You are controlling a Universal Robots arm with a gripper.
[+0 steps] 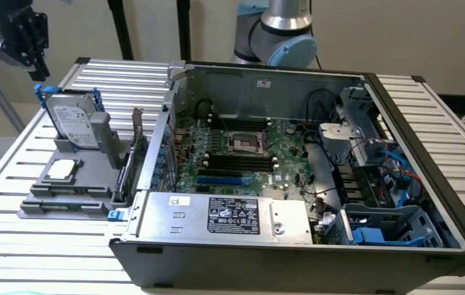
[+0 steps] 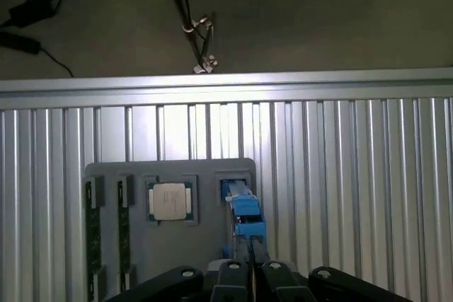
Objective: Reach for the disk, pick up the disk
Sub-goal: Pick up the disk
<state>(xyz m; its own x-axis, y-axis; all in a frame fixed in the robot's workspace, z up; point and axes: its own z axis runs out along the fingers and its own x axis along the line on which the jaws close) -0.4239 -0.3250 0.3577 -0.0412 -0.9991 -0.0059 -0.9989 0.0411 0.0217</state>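
Disk (image 1: pixel 75 120) upright in grey holder (image 1: pixel 68 192), below the pincer (image 2: pixel 249 247), well apart; pincer's spread indiscernible.

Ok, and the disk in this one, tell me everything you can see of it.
The disk is a flat silver-grey drive with a white printed label, edged by a blue plastic bracket. It stands upright on its edge in a slot of the grey holder on the slatted table, at the exterior view's left, beside the open computer case. Only the holder touches it; the pincer hangs above, clear of it.
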